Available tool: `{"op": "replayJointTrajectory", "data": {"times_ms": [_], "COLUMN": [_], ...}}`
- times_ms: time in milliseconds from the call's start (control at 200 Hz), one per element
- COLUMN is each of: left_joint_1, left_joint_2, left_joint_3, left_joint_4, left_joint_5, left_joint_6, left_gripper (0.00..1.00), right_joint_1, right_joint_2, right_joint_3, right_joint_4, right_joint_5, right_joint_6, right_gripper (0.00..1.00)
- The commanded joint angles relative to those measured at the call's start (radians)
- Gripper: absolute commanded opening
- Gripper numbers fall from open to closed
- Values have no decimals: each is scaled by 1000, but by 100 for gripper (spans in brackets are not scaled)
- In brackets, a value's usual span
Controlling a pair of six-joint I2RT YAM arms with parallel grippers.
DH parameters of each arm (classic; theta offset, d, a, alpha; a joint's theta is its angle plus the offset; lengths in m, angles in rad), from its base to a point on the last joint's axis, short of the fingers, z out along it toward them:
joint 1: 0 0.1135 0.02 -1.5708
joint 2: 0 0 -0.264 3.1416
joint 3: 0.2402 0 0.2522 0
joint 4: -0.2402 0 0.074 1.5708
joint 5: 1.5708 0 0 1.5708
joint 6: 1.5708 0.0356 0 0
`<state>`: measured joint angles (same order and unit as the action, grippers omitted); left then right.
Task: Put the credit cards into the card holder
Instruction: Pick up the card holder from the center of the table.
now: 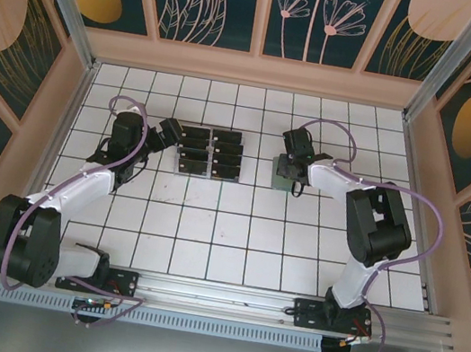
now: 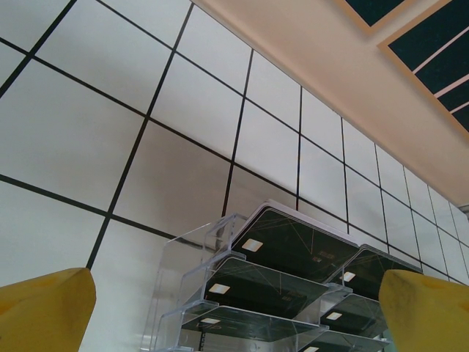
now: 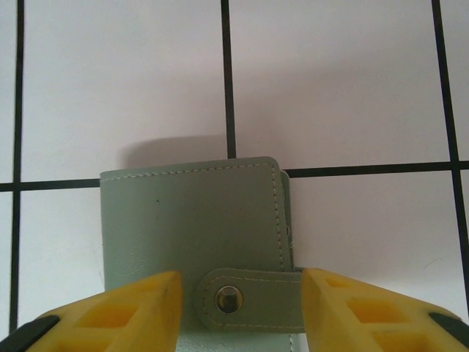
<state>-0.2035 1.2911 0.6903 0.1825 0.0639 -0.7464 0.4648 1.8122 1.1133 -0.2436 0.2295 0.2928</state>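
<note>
At the left of the tiled table [image 1: 207, 235], the left gripper [image 1: 172, 135] is held wide apart and empty, just beside the clear slotted rack [image 2: 176, 293]. The credit cards [image 1: 194, 152] are stored in the rack's two columns; black faces with small pale marks are seen through the plastic. Further right, the card holder [image 3: 190, 220] is laid flat on the tiles. It is grey-green and stitched, and is closed by a snap strap [image 3: 271, 301]. The right gripper [image 3: 240, 301] is set half-apart astride that strap; whether the strap is pinched cannot be told.
</note>
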Motion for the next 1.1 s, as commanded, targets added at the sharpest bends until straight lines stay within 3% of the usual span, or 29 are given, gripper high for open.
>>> {"op": "replayJointTrajectory", "data": {"times_ms": [0,425,576,1096], "left_joint_1": [-5,-6,-5,-4], "left_joint_2": [12,15,12,8], "left_joint_3": [21,21,20,14], "left_joint_4": [34,33,28,25], "left_joint_5": [6,4,5,4], "left_joint_6": [-9,-11,-9,-6], "left_gripper": [99,99,99,99], "right_joint_1": [9,10,21,34], "right_joint_2": [17,29,18,31], "right_joint_3": [-20,-35,-28,-22], "right_joint_4": [-2,1,0,-13], "right_joint_5": [40,49,39,71], "right_joint_6": [-15,-17,-18,-18], "right_gripper": [45,39,48,47]}}
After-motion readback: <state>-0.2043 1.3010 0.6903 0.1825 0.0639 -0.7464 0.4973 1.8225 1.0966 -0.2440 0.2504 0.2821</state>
